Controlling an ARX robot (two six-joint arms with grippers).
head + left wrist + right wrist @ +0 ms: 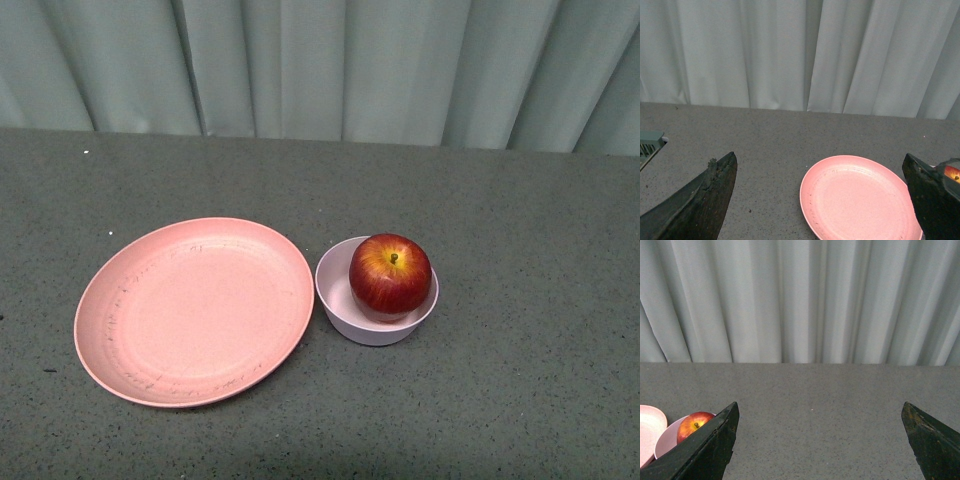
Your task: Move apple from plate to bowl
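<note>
Apple [390, 273] in bowl [345, 305] | plate [194, 310] bare | both grippers spread wide, holding nothing

Neither arm shows in the front view. The left gripper [820, 200] and right gripper [820, 445] appear spread wide, holding nothing.

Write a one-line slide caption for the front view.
Red apple sits in the small bowl, beside the empty pink plate; no gripper in view.
</note>
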